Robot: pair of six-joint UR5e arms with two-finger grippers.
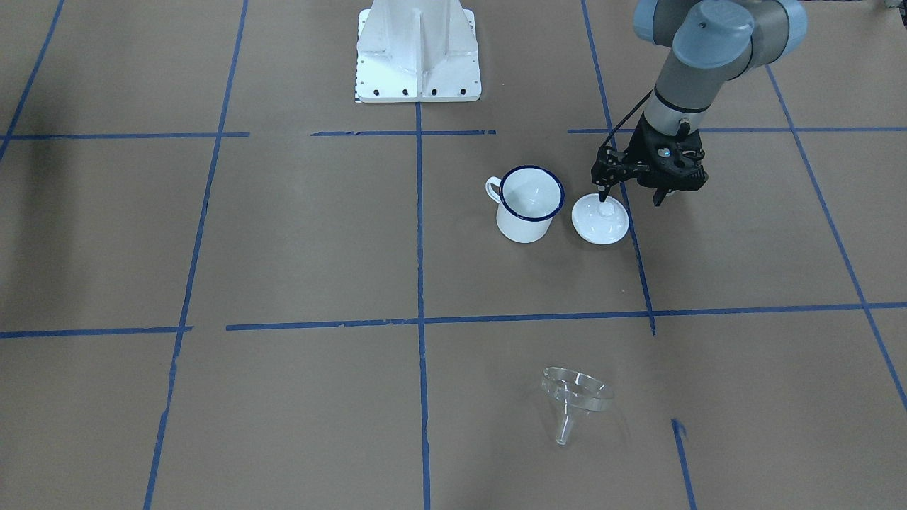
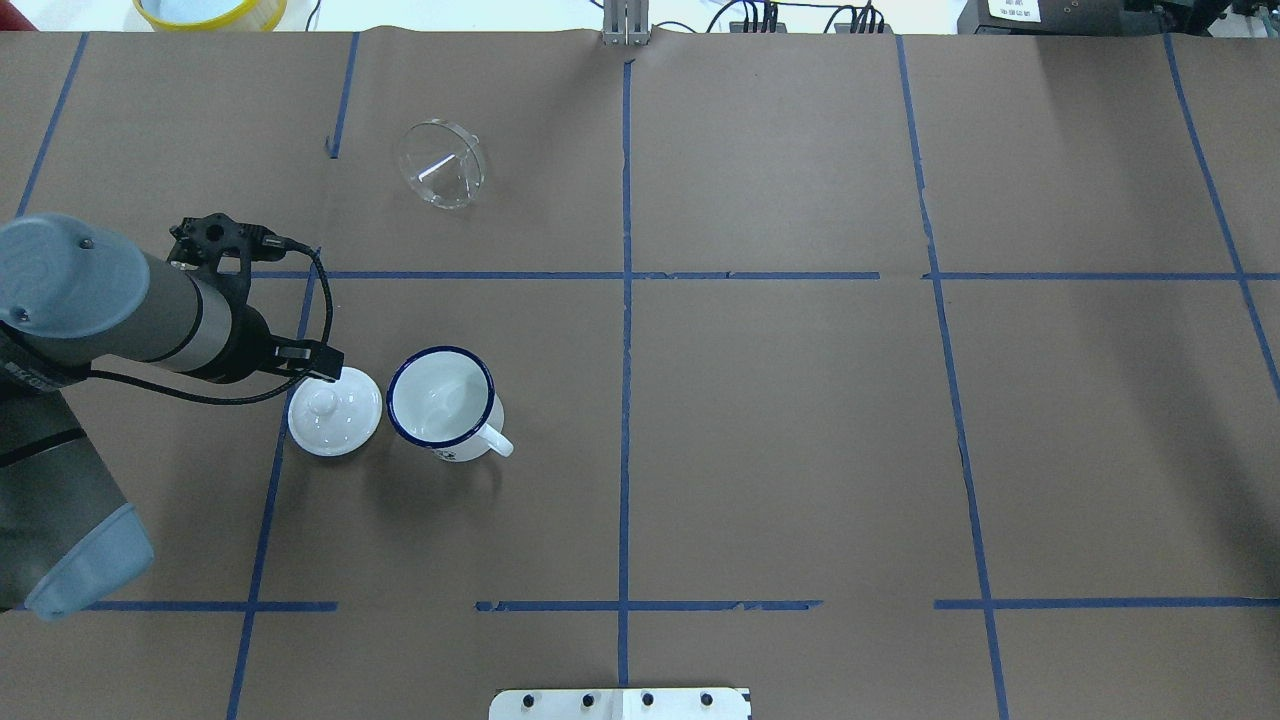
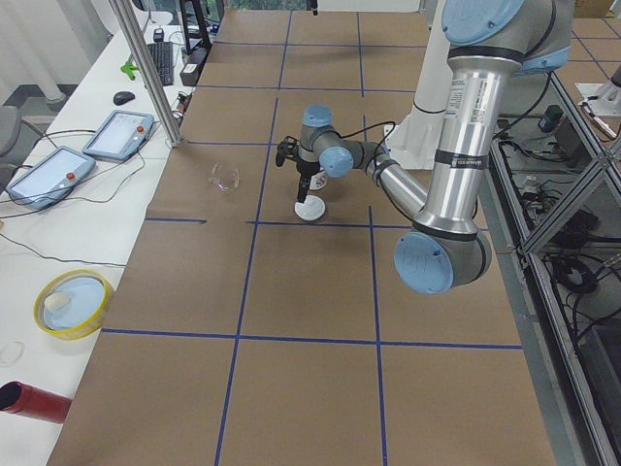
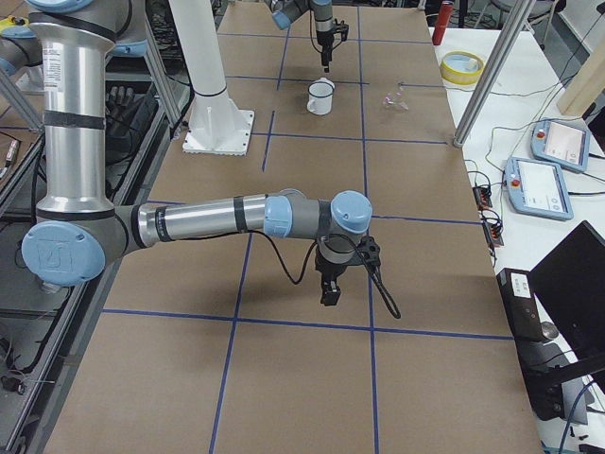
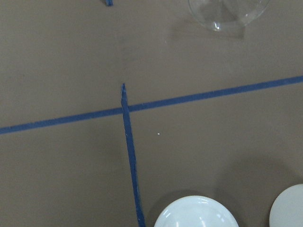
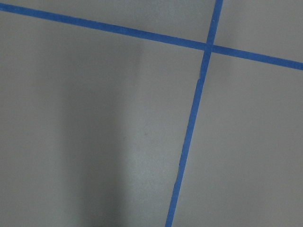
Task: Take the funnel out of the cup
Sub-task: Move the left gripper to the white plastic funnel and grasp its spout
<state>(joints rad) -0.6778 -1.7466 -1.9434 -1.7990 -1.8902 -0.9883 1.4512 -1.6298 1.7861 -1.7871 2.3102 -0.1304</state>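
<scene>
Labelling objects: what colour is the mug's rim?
Dark blue, on the white cup; clearest in the overhead view.

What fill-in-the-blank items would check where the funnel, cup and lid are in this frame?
The funnel lies on its ____ on the table, apart from the cup. The cup stands upright and is ____ inside. The white lid sits beside the cup, opposite its ____. The ____ arm's open claw hangs over the lid.
Missing words: side; empty; handle; left.
</scene>
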